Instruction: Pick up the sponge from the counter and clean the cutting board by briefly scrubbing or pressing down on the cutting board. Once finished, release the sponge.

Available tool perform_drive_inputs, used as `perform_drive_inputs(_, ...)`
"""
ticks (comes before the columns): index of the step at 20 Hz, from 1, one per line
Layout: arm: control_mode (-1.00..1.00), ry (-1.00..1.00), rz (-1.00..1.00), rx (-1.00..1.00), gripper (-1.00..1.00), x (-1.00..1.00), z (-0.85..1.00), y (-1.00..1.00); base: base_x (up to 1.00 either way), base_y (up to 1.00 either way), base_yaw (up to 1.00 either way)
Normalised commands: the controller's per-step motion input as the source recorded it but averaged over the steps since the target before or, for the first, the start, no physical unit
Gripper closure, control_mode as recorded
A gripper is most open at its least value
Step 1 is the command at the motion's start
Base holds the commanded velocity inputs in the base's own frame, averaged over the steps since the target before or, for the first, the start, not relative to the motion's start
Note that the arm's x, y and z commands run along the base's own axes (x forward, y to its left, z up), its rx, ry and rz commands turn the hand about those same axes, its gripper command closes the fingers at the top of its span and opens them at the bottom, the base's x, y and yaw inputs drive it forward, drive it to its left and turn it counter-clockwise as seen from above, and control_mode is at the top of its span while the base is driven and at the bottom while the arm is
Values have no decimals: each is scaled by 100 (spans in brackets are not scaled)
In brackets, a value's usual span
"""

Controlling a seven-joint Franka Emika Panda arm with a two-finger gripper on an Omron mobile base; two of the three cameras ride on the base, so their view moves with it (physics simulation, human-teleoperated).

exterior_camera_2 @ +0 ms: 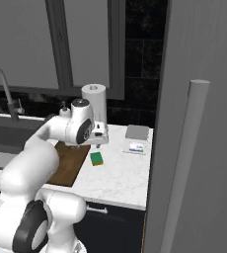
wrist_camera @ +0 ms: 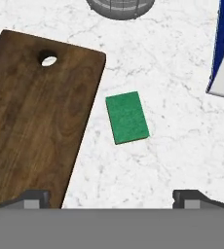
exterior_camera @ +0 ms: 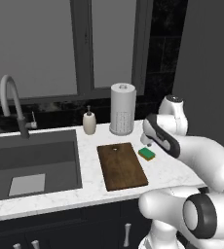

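The green sponge (wrist_camera: 127, 117) lies flat on the white marble counter (wrist_camera: 177, 141), just right of the dark brown cutting board (wrist_camera: 31, 121), whose hole is at its far end. From the left base view the sponge (exterior_camera: 146, 153) sits beside the board (exterior_camera: 121, 166) near its far right corner. My gripper (wrist_camera: 111, 199) hovers above the counter, open, with the sponge ahead of and between the two fingertips (wrist_camera: 33, 198). Nothing is held. In the right base view the gripper (exterior_camera_2: 96, 144) hangs just above the sponge (exterior_camera_2: 96, 158).
A paper towel roll (exterior_camera: 122, 108) and a soap dispenser (exterior_camera: 89, 121) stand behind the board. The dark sink (exterior_camera: 31, 160) with faucet (exterior_camera: 11, 102) is on the left. A blue-and-white box (exterior_camera_2: 136, 147) lies right of the sponge. A tall grey fridge door (exterior_camera_2: 204, 148) bounds the right.
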Motion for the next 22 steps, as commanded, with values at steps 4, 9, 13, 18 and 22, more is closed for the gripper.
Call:
perform_drive_inputs(4,-100,0,2,0,-100,48,-45,0,0,0,0)
perform_drive_inputs(9,-100,0,2,0,-100,49,-26,-1,0,0,0)
perform_drive_inputs(13,-100,0,0,0,-100,37,-17,0,0,0,0)
perform_drive_inputs(18,-100,0,3,0,-100,0,-22,0,0,0,0)
perform_drive_inputs(22,-100,3,4,-2,-100,0,-32,0,0,0,0)
